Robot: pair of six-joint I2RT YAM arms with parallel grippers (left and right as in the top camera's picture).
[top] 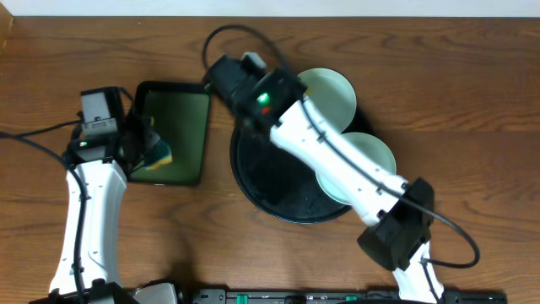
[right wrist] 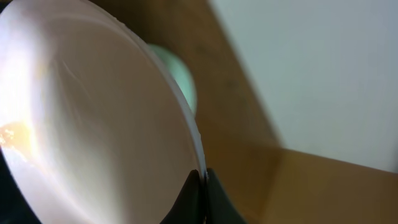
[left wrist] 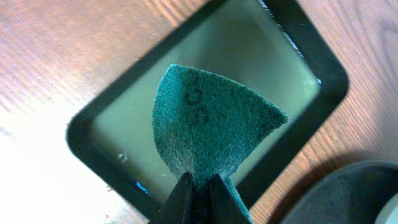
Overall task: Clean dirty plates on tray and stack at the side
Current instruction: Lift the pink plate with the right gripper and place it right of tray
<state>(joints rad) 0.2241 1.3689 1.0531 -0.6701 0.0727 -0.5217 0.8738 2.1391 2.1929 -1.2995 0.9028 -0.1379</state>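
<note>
Surface: a brown wooden table (top: 472, 76) is seen, with bare wood to the right.
Left gripper (left wrist: 199, 185): pinched on a green scouring pad (left wrist: 211, 124), held over the rectangular tray (left wrist: 78, 134).
Right gripper (right wrist: 202, 186): clamped on the tilted mint plate (right wrist: 93, 112) at its rim.
Round black tray (top: 266, 186): crossed by the right arm (top: 337, 160); the held mint plate (top: 333, 91) over its far rim, second mint plate (top: 375, 152) at its right edge.

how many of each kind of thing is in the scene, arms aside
plates: 2, both mint
trays: 2, round tray and rectangular tray
scrub pad: 1
total: 5
</note>
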